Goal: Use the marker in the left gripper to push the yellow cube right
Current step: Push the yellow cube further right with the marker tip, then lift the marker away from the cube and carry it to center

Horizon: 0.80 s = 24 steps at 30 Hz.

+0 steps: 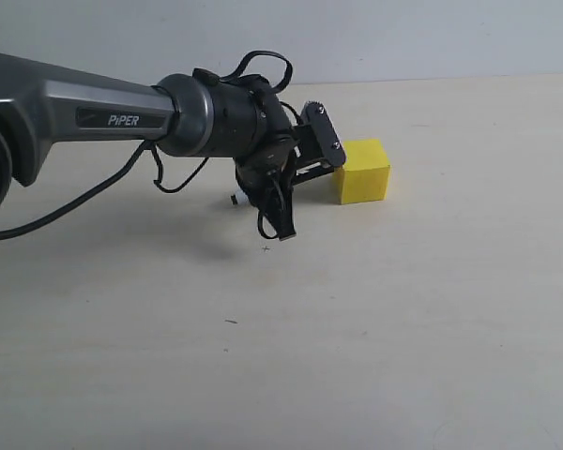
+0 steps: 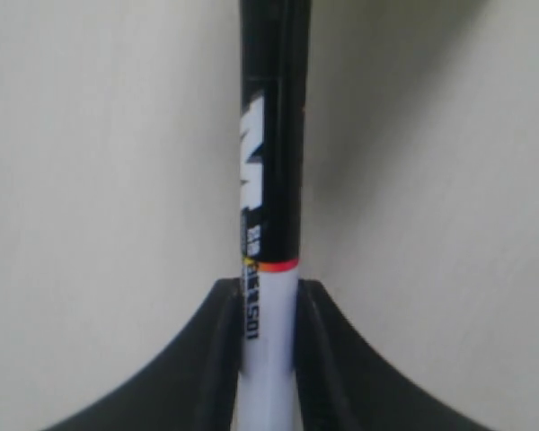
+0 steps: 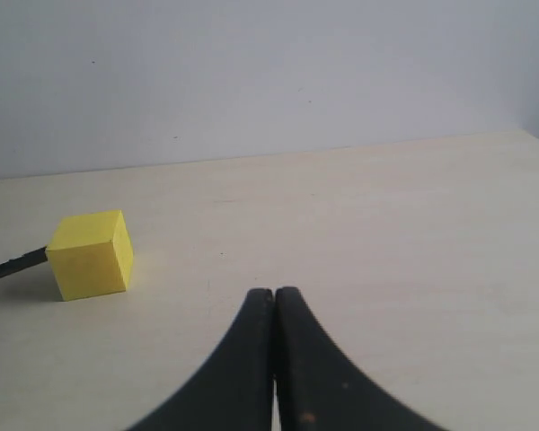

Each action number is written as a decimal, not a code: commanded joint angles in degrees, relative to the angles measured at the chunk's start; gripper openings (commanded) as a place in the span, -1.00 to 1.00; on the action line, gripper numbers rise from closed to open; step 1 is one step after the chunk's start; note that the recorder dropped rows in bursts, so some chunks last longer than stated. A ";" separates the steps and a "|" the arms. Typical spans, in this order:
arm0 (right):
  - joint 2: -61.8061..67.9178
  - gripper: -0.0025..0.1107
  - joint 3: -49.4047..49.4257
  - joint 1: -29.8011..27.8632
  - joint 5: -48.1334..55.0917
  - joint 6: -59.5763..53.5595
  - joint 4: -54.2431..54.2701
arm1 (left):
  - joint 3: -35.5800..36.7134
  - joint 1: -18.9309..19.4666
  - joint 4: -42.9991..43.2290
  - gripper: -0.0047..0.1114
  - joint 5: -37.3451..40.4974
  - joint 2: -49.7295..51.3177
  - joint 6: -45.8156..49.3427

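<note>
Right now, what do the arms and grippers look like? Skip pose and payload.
Left arm: dark grey, rounded casing, white "PiPER" lettering, black looping cables. Left gripper: black two-fingered claw, screw-studded. Right gripper: black, curved tapering fingers; its arm is out of view.

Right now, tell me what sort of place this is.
Probably a lab robot test bench: bare pale tabletop, plain white wall, plus a yellow cube and the left claw gripping a marker.

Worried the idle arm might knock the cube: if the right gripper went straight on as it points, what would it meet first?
Probably nothing close: the right gripper, shut, points across bare table toward the pale wall. The yellow cube sits well off that line, to one side.
</note>
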 commanded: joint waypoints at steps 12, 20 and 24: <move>-0.31 -0.96 0.25 -0.27 -0.71 -0.22 0.06 | -1.84 -0.60 2.03 -0.92 12.27 -2.26 -6.82; -0.31 -0.96 0.25 -0.27 -0.71 -0.22 0.06 | -0.79 -0.49 -7.36 -0.92 13.27 -8.60 -13.71; -0.31 -0.96 0.25 -0.27 -0.71 -0.22 0.06 | 3.46 -0.49 -13.35 -0.92 11.64 -11.84 -14.24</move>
